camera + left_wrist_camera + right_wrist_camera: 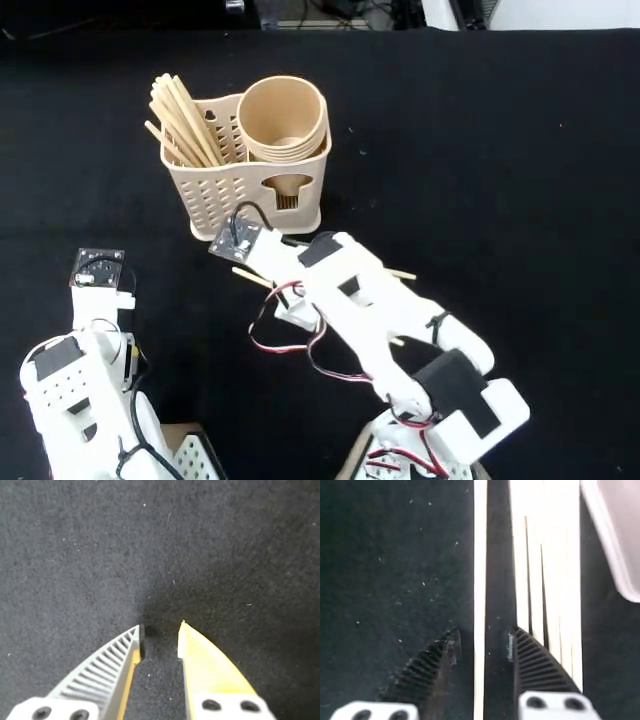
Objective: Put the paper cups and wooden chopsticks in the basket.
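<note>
Right wrist view: a pale wooden chopstick (480,555), mostly arm-covered in the high view, is straddled by the parted right tool (482,635); the left tool (160,627) is parted, empty.

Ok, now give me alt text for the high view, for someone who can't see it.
A beige basket on a black table holds a stack of paper cups and a bundle of wooden chopsticks. The right arm is extended to the basket's front, over loose chopsticks lying on the table; the left arm sits at the lower left.
</note>
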